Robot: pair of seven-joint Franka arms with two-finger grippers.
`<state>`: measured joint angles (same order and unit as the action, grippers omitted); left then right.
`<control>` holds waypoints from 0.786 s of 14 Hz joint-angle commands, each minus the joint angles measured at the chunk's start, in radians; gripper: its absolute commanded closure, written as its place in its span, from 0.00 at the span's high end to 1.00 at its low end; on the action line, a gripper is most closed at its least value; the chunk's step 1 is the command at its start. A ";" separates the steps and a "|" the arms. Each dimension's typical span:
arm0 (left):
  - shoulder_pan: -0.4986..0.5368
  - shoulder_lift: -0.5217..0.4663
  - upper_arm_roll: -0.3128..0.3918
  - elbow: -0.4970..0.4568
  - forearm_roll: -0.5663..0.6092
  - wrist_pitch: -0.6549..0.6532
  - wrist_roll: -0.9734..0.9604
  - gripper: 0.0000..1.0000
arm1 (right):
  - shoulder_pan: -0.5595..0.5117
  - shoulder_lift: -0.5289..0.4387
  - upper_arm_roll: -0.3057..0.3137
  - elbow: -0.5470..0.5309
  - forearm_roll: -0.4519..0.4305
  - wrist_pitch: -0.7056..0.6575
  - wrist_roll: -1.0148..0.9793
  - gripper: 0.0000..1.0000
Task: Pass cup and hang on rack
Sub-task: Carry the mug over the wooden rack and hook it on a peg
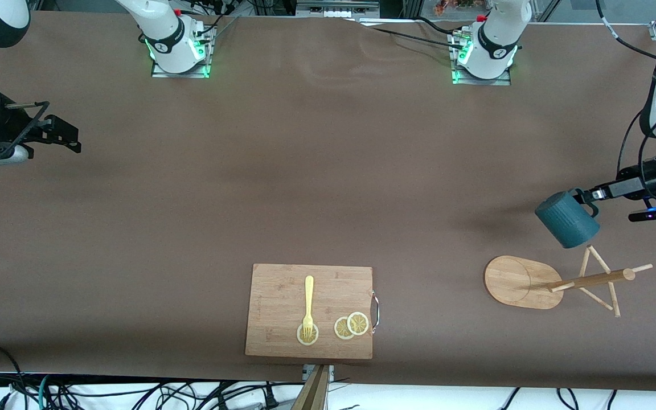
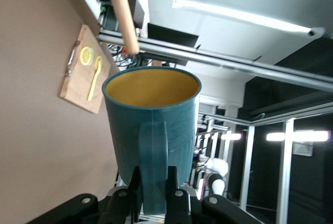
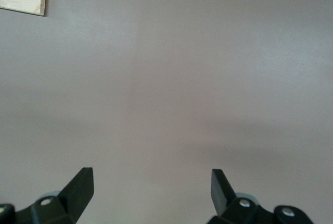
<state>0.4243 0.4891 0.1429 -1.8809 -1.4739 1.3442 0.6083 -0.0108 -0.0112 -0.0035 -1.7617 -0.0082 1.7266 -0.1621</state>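
Dark teal ribbed cup, mustard-yellow inside, hangs tipped on its side in the air over the table, above the light wooden peg rack at the left arm's end. Left gripper fingers pinched tight on the cup's handle. Rack stands nearer the front camera than that spot. Judgement: line the handle loop with one angled peg, slide on slowly, release only once seated. Right gripper waits, fingers spread wide, empty, over bare brown table
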 commanded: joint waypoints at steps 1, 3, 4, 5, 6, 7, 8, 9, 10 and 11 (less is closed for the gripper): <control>0.028 0.077 -0.013 0.086 -0.061 -0.043 -0.027 0.00 | -0.003 0.000 0.005 0.015 0.001 -0.013 0.001 1.00; 0.028 0.110 -0.013 0.095 -0.101 -0.059 -0.025 0.00 | -0.003 0.000 0.005 0.015 0.001 -0.013 0.001 1.00; 0.028 0.129 -0.013 0.097 -0.129 -0.065 -0.025 0.00 | -0.003 0.000 0.004 0.015 0.001 -0.013 0.003 1.00; 0.028 0.147 -0.013 0.100 -0.152 -0.076 -0.025 0.00 | -0.003 0.000 0.004 0.015 0.001 -0.013 0.003 1.00; 0.028 0.163 -0.013 0.118 -0.160 -0.080 -0.025 0.00 | -0.005 0.000 0.004 0.015 0.001 -0.013 0.001 1.00; 0.031 0.181 -0.013 0.137 -0.161 -0.086 -0.025 0.00 | -0.005 0.000 0.004 0.015 0.001 -0.013 0.003 1.00; 0.039 0.201 -0.013 0.155 -0.170 -0.095 -0.025 0.00 | -0.003 0.000 0.004 0.015 0.001 -0.013 0.003 1.00; 0.042 0.216 -0.013 0.163 -0.172 -0.097 -0.025 0.00 | -0.003 0.000 0.004 0.015 0.001 -0.013 0.003 1.00; 0.044 0.226 -0.013 0.166 -0.174 -0.100 -0.025 0.00 | -0.005 0.000 0.004 0.015 0.001 -0.013 0.003 1.00; 0.047 0.230 -0.013 0.173 -0.175 -0.100 -0.025 0.00 | -0.005 0.000 0.004 0.015 0.001 -0.013 0.003 1.00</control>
<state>0.4525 0.6837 0.1407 -1.7562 -1.6247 1.2747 0.5996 -0.0108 -0.0111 -0.0035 -1.7616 -0.0083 1.7266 -0.1621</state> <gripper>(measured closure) 0.793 0.000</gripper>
